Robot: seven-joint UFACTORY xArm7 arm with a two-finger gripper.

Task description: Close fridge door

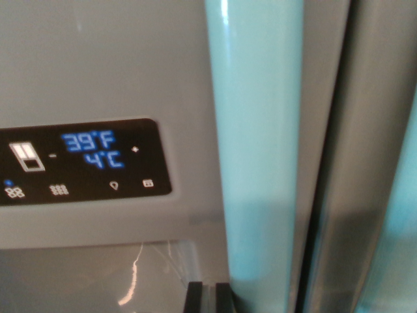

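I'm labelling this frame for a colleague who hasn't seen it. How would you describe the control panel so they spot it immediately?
Start at the grey fridge door filling the wrist view's left, beside the tall glossy handle. On its lower half sits a black rounded control panel. It alone is dark and lit, showing blue 39°F and 4°C above small white icons.

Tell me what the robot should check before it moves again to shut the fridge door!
1. Door handle close ahead: ok.
2. Dark seam between the doors in view: ok.
3. Door fully shut: cannot tell.
4. Gripper open or shut: cannot tell, only dark tips show at the bottom edge.
5. Display panel clear of the gripper: ok.
6. Anything in the way: none seen.
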